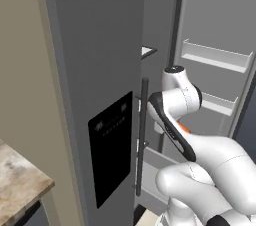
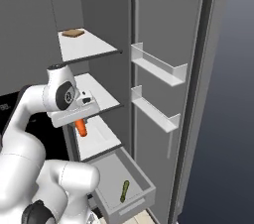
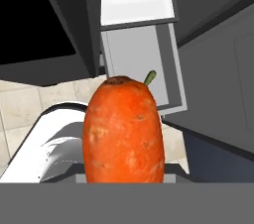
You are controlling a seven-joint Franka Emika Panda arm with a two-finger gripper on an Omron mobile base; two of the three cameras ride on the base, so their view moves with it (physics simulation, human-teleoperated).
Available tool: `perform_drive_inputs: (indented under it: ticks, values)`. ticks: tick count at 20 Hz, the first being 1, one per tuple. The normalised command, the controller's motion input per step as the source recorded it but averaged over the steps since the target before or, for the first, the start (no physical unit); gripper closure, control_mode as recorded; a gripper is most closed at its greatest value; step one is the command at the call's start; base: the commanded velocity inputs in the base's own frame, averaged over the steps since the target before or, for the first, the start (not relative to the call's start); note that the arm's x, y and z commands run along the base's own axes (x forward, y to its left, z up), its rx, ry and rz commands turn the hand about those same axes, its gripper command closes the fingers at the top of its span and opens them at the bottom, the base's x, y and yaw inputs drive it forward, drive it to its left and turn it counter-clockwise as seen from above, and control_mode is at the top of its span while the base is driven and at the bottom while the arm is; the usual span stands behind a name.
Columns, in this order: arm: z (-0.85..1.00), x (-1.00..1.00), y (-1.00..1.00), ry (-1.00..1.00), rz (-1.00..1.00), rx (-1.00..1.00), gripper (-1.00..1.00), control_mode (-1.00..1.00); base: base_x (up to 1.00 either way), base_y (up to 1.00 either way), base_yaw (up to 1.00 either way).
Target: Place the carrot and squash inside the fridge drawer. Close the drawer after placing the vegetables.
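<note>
Right base view — one carrot in the gripper, one squash in fridge drawer.

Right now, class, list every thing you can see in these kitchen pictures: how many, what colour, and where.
carrot: one, orange, held in the gripper above the open drawer.
squash: one, dark green, lying in the drawer.
drawer: one, light grey, pulled out at the fridge's bottom.
shelves: three, white, inside the fridge.
bread: one slice, brown, top shelf.
door bins: two, pale, on the open door.
counter: one, beige stone, left of the fridge.
gripper: one, shut on the carrot.
</note>
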Motion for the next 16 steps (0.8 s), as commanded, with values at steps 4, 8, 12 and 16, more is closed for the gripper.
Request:
perform_drive_inputs:
  ticks: [4, 8, 12, 16]
  values:
    - [0.0, 0.0, 0.0, 0.0, 0.0, 0.0, 1.0, 1.0, 0.11, -0.14, -0.02]
    - [0.0, 0.0, 0.0, 0.0, 0.0, 0.0, 1.0, 1.0, 0.09, -0.11, 0.0]
    - [0.0, 0.0, 0.0, 0.01, 0.0, 0.0, 1.0, -1.0, 0.05, -0.03, 0.0]
    - [0.0, 0.06, -0.01, 0.03, 0.0, 0.0, 1.0, -1.0, 0.0, 0.0, 0.0]
